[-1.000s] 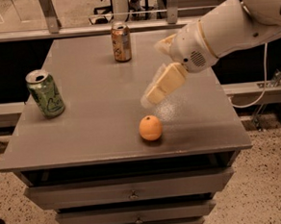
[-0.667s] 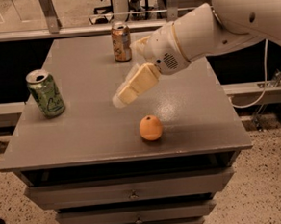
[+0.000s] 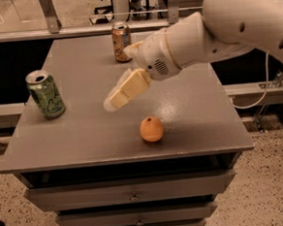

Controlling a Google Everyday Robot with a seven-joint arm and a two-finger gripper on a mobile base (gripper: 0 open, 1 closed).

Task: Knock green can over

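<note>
The green can (image 3: pixel 46 94) stands upright near the left edge of the grey table (image 3: pixel 190 111), light green with dark squiggles and a silver top. My gripper (image 3: pixel 112 103) hangs above the middle of the table on a white arm that reaches in from the upper right. It is to the right of the green can, with a clear gap of bare table between them, and touches nothing.
An orange-brown can (image 3: pixel 121 41) stands at the back of the table. A round orange fruit (image 3: pixel 152 129) lies near the front edge, just below and right of the gripper. Drawers sit under the tabletop. A railing runs behind the table.
The arm and gripper have moved left across the table, from above the orange toward the green can. The cans and the fruit have not moved.
</note>
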